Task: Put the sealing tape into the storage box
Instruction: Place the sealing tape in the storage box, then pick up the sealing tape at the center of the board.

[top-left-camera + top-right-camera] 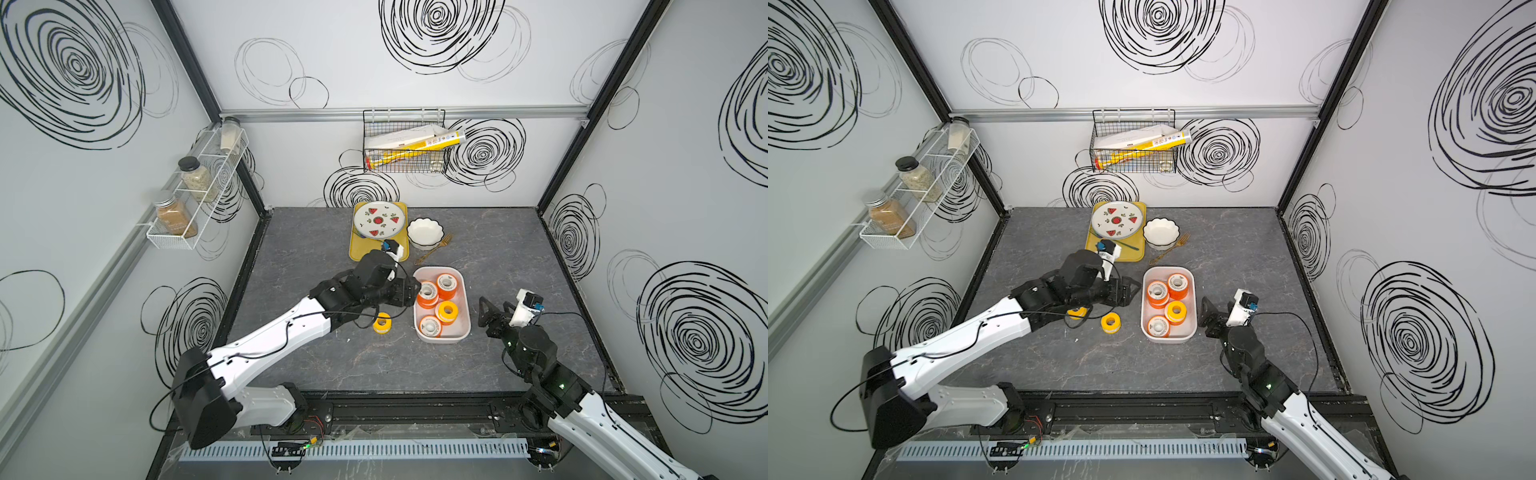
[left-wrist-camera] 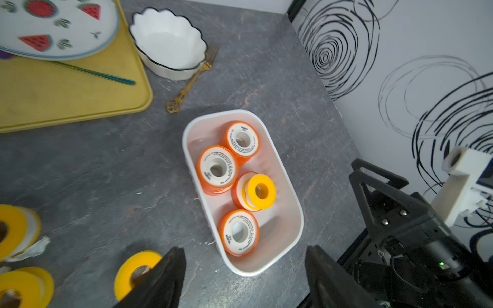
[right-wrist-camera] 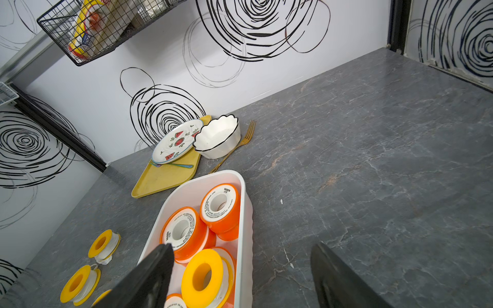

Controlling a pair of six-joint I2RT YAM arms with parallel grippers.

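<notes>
Grey stone-look countertop [image 1: 332, 365] carries everything. The left arm [image 1: 291, 328] reaches across well above it. The left gripper [image 1: 402, 291] is at the storage box's left wall, jaws spread with nothing between them. It reads as a drop-off pose or the start of a swing to the loose rolls, can't say which. The right arm [image 1: 536, 353] hangs on the box's other side. The right gripper [image 3: 242, 246] is also wide apart and empty, near the rim, probably kept clear of the left. The storage box [image 1: 454, 331] sits mid-table between both arms, so either can reach it. A yellow tray [image 1: 359, 249], watermelon plate [image 1: 378, 220], scalloped bowl [image 1: 424, 232] and gold fork [image 1: 434, 249] are bunched at the back, not part of the job.

Sealing tape: five spools show in the box, four orange spools [image 1: 427, 292] and one yellow spool [image 2: 261, 190]. The yellow one rides on another spool, so they are stacked. The rest lie on the table left of the box, one loose yellow spool [image 1: 382, 323] in the open.

Hidden: the left arm covers other loose rolls from above. A top view catches one half under the arm [image 1: 1077, 311]. The left wrist view shows more, cut at the frame edge [image 2: 21, 288], so the count is unsure. The box's lower layer can't be counted. One loose roll trails a ragged tape end [image 2: 34, 248].
</notes>
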